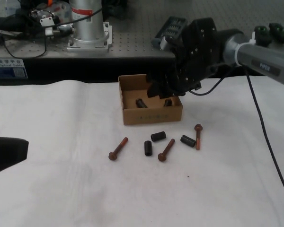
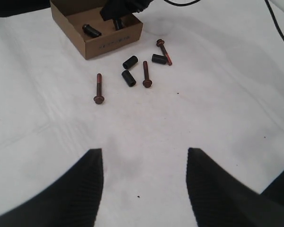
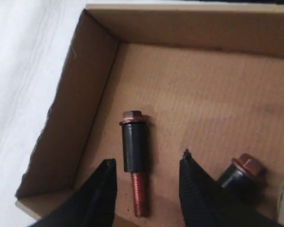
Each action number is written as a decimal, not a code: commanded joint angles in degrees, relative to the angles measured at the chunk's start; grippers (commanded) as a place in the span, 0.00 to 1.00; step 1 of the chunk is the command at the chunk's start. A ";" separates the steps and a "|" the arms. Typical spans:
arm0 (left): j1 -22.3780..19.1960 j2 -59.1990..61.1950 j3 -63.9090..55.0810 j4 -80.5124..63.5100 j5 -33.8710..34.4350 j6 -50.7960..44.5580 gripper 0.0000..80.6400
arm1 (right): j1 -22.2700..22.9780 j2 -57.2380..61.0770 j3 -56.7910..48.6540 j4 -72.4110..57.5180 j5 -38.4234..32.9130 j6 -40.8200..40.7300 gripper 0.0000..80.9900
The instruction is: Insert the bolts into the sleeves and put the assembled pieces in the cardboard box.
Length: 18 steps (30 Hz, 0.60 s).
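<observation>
The right gripper (image 3: pixel 147 161) hangs over the box (image 1: pixel 151 116) with its fingers apart and nothing between them, and on the box floor lie two assembled pieces (image 3: pixel 134 151) (image 3: pixel 244 172) (each a bolt in its sleeve). In front of the box, on the white cloth (image 1: pixel 61 189), lie three loose bolts (image 1: pixel 118 148) (image 1: pixel 166 149) (image 1: pixel 198 136) and three loose sleeves (image 1: pixel 158 136) (image 1: pixel 147 148) (image 1: pixel 188 140), one sleeve just beside a bolt. The left gripper (image 2: pixel 144 153) sits well back from them above the cloth, spread wide and empty.
</observation>
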 commanded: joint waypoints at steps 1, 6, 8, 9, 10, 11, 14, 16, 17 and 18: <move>0.15 -0.31 -0.16 0.12 -0.84 0.70 0.48 | -0.28 -3.19 -0.83 1.65 -0.39 -0.47 0.40; 0.15 -0.31 -0.16 0.12 -1.48 0.70 0.48 | -0.28 -8.61 -0.83 11.45 0.82 -3.26 0.40; 0.15 -0.31 -0.16 0.12 -3.42 0.70 0.48 | -0.10 -11.17 -0.83 16.77 2.73 -5.21 0.40; 0.15 -0.31 -0.16 0.12 -4.58 0.70 0.48 | 0.04 -12.22 -0.83 19.03 4.01 -6.35 0.40; 0.15 -0.31 -0.16 0.12 -5.87 0.70 0.48 | 0.27 -13.73 -0.83 21.94 6.80 -8.22 0.40; 0.15 -0.31 -0.16 0.12 -6.95 0.70 0.48 | 0.46 -14.70 -0.83 24.75 9.11 -9.67 0.40; 0.15 -0.31 -0.16 0.12 -8.18 0.70 0.48 | 1.13 -17.90 -0.48 31.29 15.19 -13.72 0.40; 0.15 -0.31 -0.16 0.12 -8.18 0.70 0.48 | 1.29 -20.39 1.58 33.25 15.69 -14.16 0.40; 0.15 -0.31 -0.16 0.12 -8.18 0.70 0.48 | 1.48 -21.64 2.98 33.48 15.69 -14.16 0.40; 0.15 -0.31 -0.16 0.12 -8.18 0.70 0.48 | 1.74 -23.33 5.20 33.44 15.69 -14.16 0.40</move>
